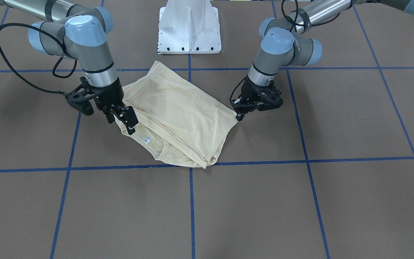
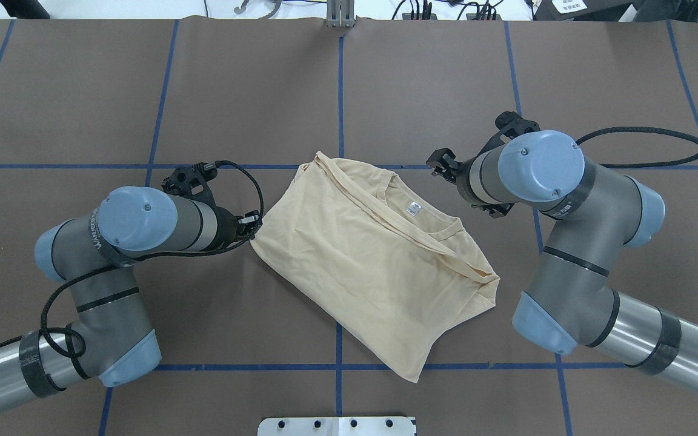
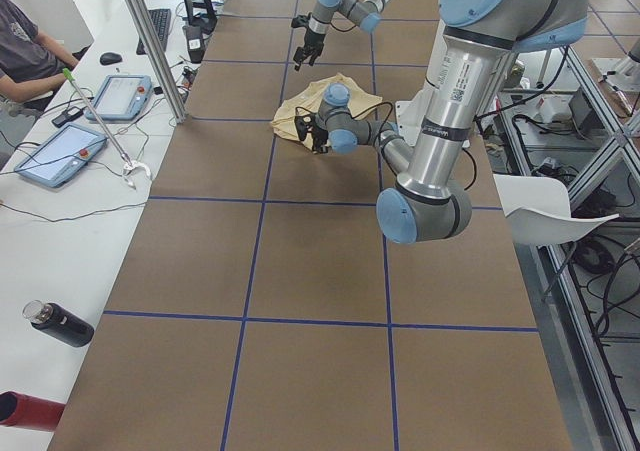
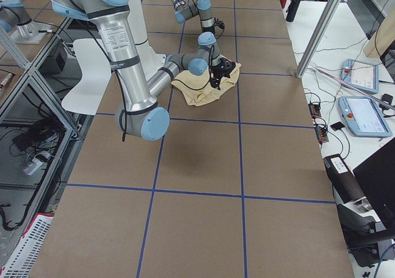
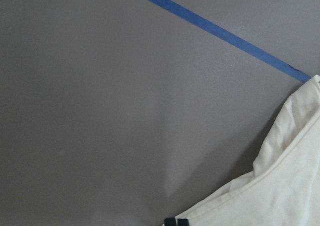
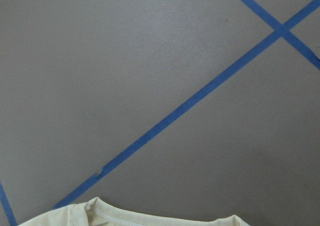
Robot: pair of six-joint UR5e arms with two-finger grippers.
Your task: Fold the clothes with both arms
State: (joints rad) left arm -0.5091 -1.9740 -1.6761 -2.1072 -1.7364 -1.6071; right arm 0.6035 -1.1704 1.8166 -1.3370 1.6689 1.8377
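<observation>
The pale cream shirt (image 1: 178, 118) (image 2: 373, 254) lies folded over in a slanted rectangle at the table's middle, with its collar and small white neck label (image 2: 413, 208) showing on top. My left gripper (image 1: 240, 116) (image 2: 253, 232) is low at the shirt's side corner, shut on the fabric edge; its fingertips (image 5: 176, 221) sit together on the cloth in the left wrist view. At the collar end my right gripper (image 1: 124, 120) (image 2: 444, 165) hangs just above the shirt, open, with nothing between its fingers. The right wrist view catches only the collar edge (image 6: 150, 217).
The brown table cover carries a grid of blue tape lines (image 2: 340, 109). The white pedestal base (image 1: 189, 28) stands behind the shirt on the robot's side. A side desk holds tablets (image 3: 122, 95) and a bottle (image 3: 60, 323), and a person (image 3: 25, 51) sits there.
</observation>
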